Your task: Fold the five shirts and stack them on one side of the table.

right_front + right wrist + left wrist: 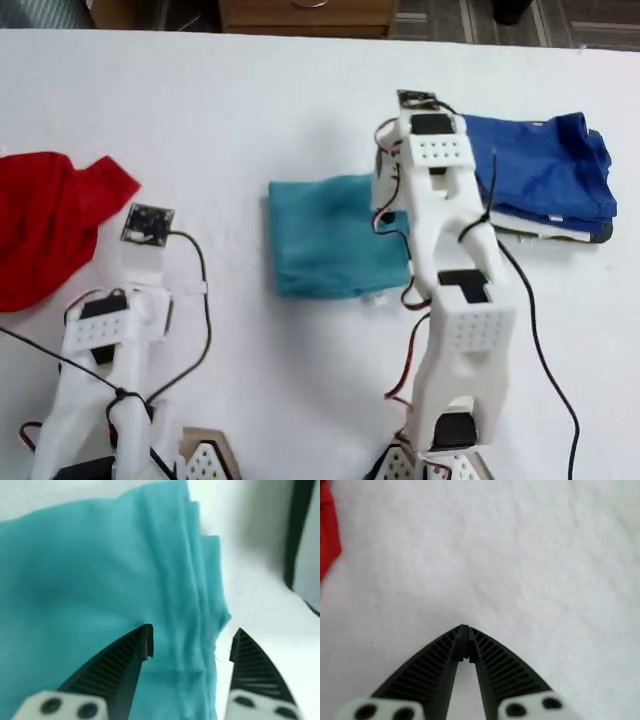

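A folded teal shirt (330, 238) lies at the table's middle. My right gripper (192, 642) hangs open just over its right edge, one finger above the teal shirt (90, 590), the other past the hem over bare table. A stack with a blue shirt (545, 165) on top, white and dark layers beneath, lies at the right. A crumpled red shirt (45, 220) lies at the left edge. My left gripper (464, 632) is shut and empty over bare white table, with the red shirt (327, 530) off to one side.
The white table (240, 110) stretches wide behind the shirts. Both arms' white bodies and black cables (200, 290) occupy the front of the table. A wooden cabinet (305, 15) and floor lie past the far edge.
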